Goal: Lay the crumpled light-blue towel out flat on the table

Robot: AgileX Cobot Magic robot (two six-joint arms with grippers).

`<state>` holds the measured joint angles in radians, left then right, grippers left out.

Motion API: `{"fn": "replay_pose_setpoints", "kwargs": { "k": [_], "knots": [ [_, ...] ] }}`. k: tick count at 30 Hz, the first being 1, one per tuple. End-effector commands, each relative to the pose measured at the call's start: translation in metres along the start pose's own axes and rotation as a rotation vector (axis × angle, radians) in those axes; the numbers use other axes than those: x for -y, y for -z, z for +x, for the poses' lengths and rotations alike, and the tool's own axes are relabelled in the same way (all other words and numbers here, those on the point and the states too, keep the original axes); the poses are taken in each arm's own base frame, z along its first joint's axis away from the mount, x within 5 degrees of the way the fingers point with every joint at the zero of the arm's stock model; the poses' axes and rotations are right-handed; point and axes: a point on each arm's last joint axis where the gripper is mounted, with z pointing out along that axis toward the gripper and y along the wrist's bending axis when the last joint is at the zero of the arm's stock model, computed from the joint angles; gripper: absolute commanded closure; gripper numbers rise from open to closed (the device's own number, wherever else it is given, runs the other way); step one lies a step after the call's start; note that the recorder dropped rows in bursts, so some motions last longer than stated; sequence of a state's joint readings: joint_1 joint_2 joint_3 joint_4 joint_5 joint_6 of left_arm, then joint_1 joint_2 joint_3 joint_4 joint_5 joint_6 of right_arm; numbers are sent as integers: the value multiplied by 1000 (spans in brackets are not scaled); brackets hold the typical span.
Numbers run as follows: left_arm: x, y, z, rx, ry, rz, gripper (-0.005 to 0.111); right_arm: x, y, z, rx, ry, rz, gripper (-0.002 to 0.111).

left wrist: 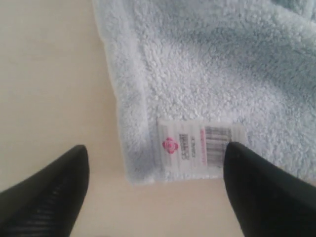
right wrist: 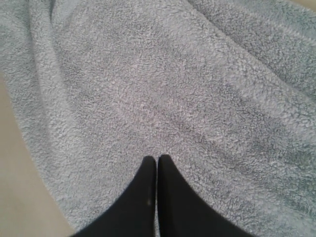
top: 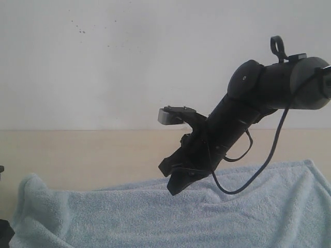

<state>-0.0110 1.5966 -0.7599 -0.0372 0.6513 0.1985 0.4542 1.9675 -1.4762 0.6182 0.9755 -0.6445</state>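
Exterior view first, Ana: where is the towel (top: 155,217)?

On the table (top: 77,155), Ben. It covers the near part from side to side, with a bare strip beyond it running to the table's far edge, where the white wall (top: 129,62) rises. Toward the table's left side the cloth stands up in a rounded hump. Toward the right side it lies lower and smoother.

And the arm over it?

That is the right arm, reaching down from the upper right. The right gripper (top: 174,190) points at the towel's far hem. Whether its tip touches the cloth I cannot tell from there.

Does its wrist view help?

It shows the right gripper (right wrist: 157,159) with both fingers pressed together, nothing between them. Under them is only fluffy towel (right wrist: 163,89), with soft ridges running across it and a sliver of table at one side.

Now the left wrist view?

The left gripper (left wrist: 155,148) stands wide apart and holds nothing. A corner of the towel (left wrist: 207,64) lies flat on the table (left wrist: 49,74) between the two fingers. The hemmed edge and the white tag (left wrist: 197,144), with its barcode and pink mark, face up. One fingertip (left wrist: 247,168) overlaps the tag's end in the picture. I cannot say whether it touches.
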Motion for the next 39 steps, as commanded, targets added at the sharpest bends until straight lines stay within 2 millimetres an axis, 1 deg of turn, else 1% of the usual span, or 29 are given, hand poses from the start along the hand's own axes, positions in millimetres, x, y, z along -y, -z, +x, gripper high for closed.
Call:
{"fn": "replay_pose_setpoints", "kwargs": {
  "k": [1, 4, 6, 9, 15, 18, 19, 20, 21, 23, 26, 31, 33, 36, 39],
  "knots": [
    [-1, -2, -4, 55, -4, -6, 35, 0, 1, 1, -3, -9, -8, 108],
    [0, -9, -3, 27, 3, 3, 35, 0, 1, 0, 4, -7, -2, 108],
    [2, -16, -2, -13, 15, 28, 37, 1, 1, 0, 10, -7, 2, 108],
    [5, -22, 0, -46, 33, 73, 45, 1, 1, -1, 17, -7, 7, 108],
    [9, -23, 4, -91, 18, 119, 67, 1, 1, -1, 19, -7, 9, 108],
    [10, -23, 5, -110, 21, 126, 85, 1, 1, -1, 15, -7, 6, 108],
    [10, -23, 6, -121, 22, 131, 94, 1, 1, -1, 15, -7, 6, 108],
    [11, -22, 7, -125, 23, 134, 100, 1, 1, -1, 15, -7, 6, 108],
    [12, -21, 7, -129, 29, 141, 103, 1, 1, -1, 15, -7, 6, 108],
    [14, -18, 6, -128, 57, 164, 103, 1, 1, -1, 15, -7, 6, 108],
    [17, -6, 3, -124, 77, 199, 103, 1, 1, -1, 15, -7, 6, 108],
    [25, 24, -4, -126, 128, 290, 103, 1, 1, -1, 15, -7, 6, 108],
    [29, 32, -6, -132, 173, 343, 103, 1, 1, -1, 15, -7, 6, 108],
    [35, 35, -7, -139, 268, 433, 103, 1, 1, -1, 17, -7, 7, 108],
    [32, 21, -10, -145, 369, 447, 103, 0, 1, 0, 2, -7, -4, 108]
  ]
}}
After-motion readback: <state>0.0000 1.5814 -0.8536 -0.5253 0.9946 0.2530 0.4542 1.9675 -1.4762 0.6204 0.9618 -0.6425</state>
